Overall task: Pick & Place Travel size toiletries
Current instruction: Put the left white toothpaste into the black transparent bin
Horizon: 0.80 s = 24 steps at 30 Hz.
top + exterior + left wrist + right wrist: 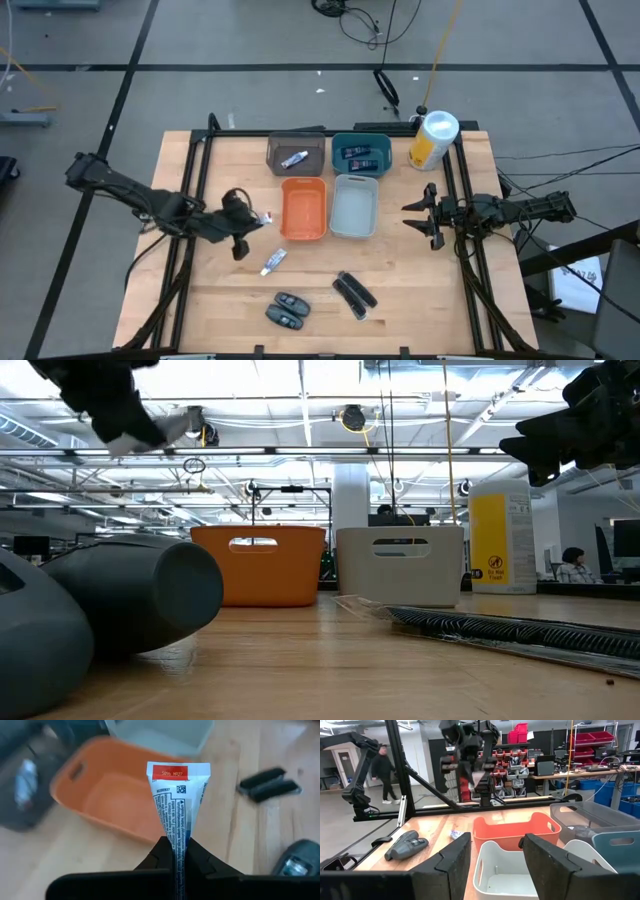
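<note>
Silvery-white tube: clamped upright in left gripper, held above table just left of orange bin; grey bin with its twin lies farther back. Right gripper parted, waiting at right.

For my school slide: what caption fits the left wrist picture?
Left gripper holds a silvery-white tube beside the orange bin.

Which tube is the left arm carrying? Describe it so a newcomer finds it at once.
Start at the orange bin in the middle of the wooden table. Just beside it, on the left arm's side, the left end effector is shut on a silvery-white tube. Unlike its twin lying loose on the table, this one is lifted off the wood, its flat crimped end bearing a red band.
</note>
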Tool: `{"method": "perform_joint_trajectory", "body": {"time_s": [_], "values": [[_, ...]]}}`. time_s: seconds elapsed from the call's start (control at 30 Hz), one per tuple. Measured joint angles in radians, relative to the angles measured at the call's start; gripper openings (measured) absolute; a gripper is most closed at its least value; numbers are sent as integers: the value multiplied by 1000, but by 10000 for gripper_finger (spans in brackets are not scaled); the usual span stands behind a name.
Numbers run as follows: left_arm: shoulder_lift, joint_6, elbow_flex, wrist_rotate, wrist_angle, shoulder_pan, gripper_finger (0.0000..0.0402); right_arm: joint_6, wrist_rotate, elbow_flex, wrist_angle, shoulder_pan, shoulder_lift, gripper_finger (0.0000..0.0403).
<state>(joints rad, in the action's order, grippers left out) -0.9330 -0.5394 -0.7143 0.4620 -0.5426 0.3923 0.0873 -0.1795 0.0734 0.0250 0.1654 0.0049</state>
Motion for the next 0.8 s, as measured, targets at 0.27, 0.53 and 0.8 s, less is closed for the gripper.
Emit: {"method": "perform_joint_trajectory", "body": {"time_s": [0.27, 0.53, 0.8], "values": [[151, 138, 32, 89, 87, 0, 6, -2, 0, 0, 0, 0, 0, 171], [224, 222, 273, 36, 448, -6, 14, -2, -1, 0, 0, 0, 0, 171], [225, 282, 494, -39, 906, -57, 15, -2, -2, 0, 0, 0, 0, 171]]}}
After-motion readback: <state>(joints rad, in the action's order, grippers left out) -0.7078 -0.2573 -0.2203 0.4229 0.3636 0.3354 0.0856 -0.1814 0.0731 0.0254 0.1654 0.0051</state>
